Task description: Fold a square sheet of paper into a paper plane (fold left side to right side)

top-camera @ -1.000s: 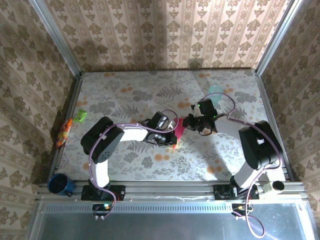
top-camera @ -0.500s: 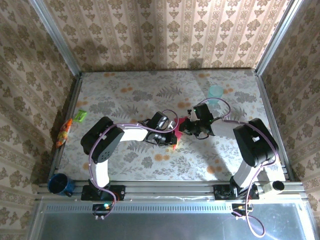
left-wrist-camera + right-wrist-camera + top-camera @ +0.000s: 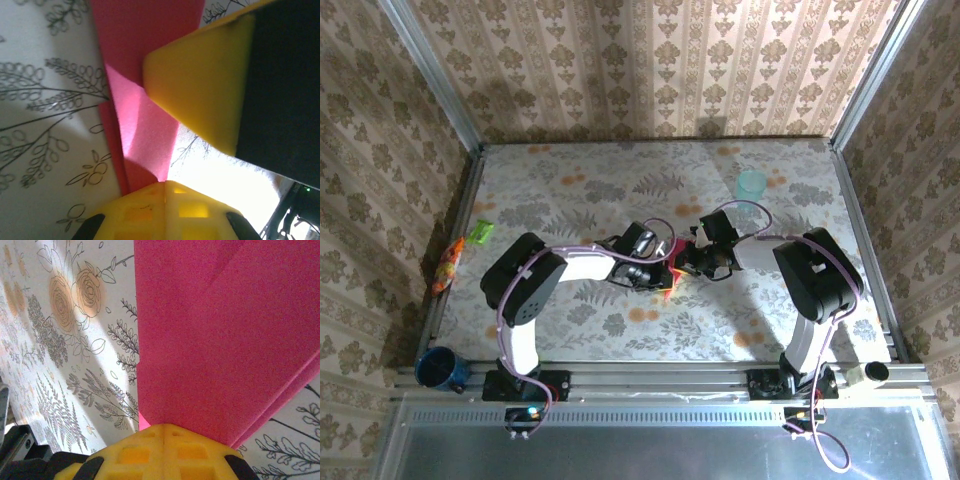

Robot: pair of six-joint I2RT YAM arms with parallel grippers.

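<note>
Reading this as mid-fold, not finished. The magenta-red paper sheet (image 3: 210, 330) is not a flat square. The right wrist view shows stacked layers with straight diagonal edges. The left wrist view shows it narrowed to a strip with one flap lifted and catching light. So at least one fold is in, probably more; the count can't be told. No clean pointed dart with a centre crease is visible, so the plane is judged not yet done, with shaping folds and final creasing left.

The paper lies on the floral tabletop (image 3: 570, 190), left of the pale teal cup (image 3: 751, 184) and toward the arm bases from it, well apart from the cup.

Left gripper (image 3: 165, 187): jaws closed, yellow tips on the paper's side away from the cup. Right gripper (image 3: 165, 432): jaws closed too, tips on the side nearer the cup. Can't tell whether either pinches a layer or only presses down. A second yellow pad (image 3: 200, 85) sits on the paper in the left wrist view, probably the right gripper's finger. The two grippers are just beside each other.

The green packet (image 3: 480, 232) and orange packet (image 3: 447, 265) sit far left of the cup at the table edge. The blue mug (image 3: 438, 368) is on the frame rail beyond them. All are well apart from the paper.
</note>
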